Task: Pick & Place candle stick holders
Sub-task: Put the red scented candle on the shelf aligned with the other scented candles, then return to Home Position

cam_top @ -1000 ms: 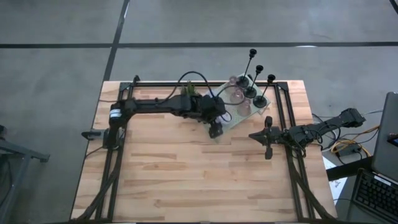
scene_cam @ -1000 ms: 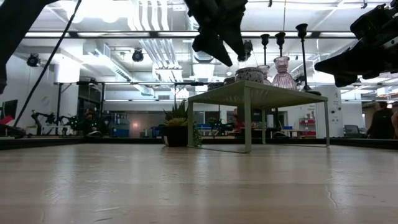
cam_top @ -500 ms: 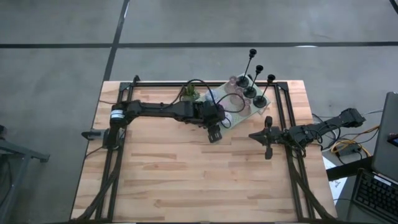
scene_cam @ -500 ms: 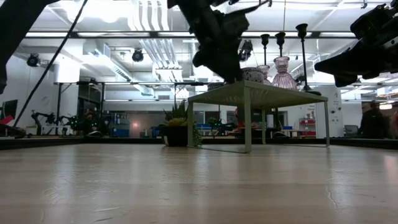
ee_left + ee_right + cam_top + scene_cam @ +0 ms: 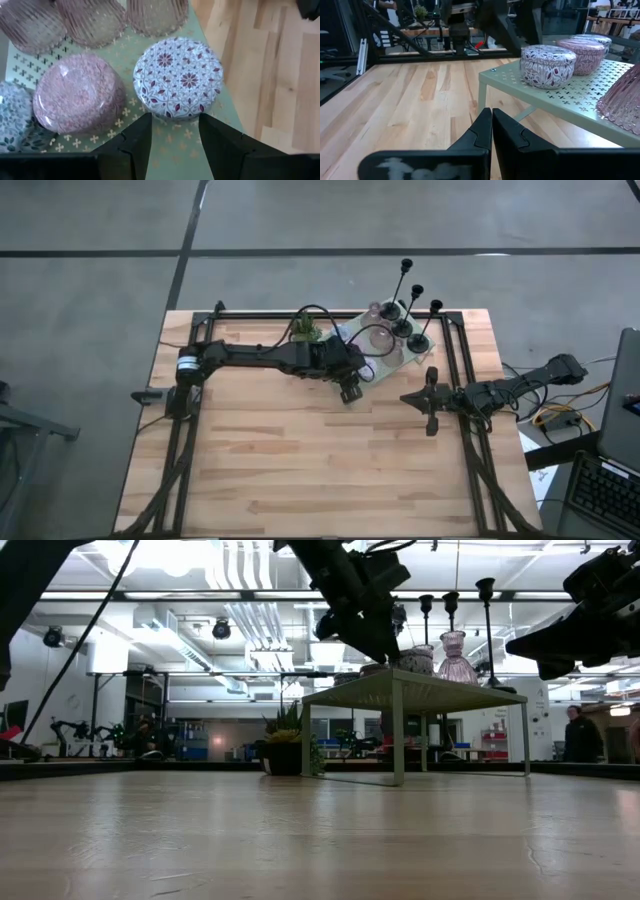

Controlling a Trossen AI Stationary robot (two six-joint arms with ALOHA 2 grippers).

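Note:
Three black holders (image 5: 417, 292) with thin stems, three pinkish glass cups (image 5: 90, 20) and three round pastel holders stand on the pale green perforated platform (image 5: 200, 137): lilac (image 5: 178, 77), pink (image 5: 77, 95) and blue (image 5: 15, 122). My left gripper (image 5: 348, 392) is open and hovers at the platform's near corner, its fingers (image 5: 145, 137) just short of the lilac holder and touching nothing. My right gripper (image 5: 408, 397) is shut and empty, above the table to the platform's right.
A small potted green plant (image 5: 305, 330) stands on the table by the platform's left side. The platform stands on thin legs (image 5: 397, 735) above the wooden table (image 5: 300, 460). The right wrist view shows the lilac holder (image 5: 547, 65) near the platform's edge. People show in the room behind.
My left gripper has gone down and then moved a little toward the lilac holder at the platform's near corner, closing partway. The holders have not moved.

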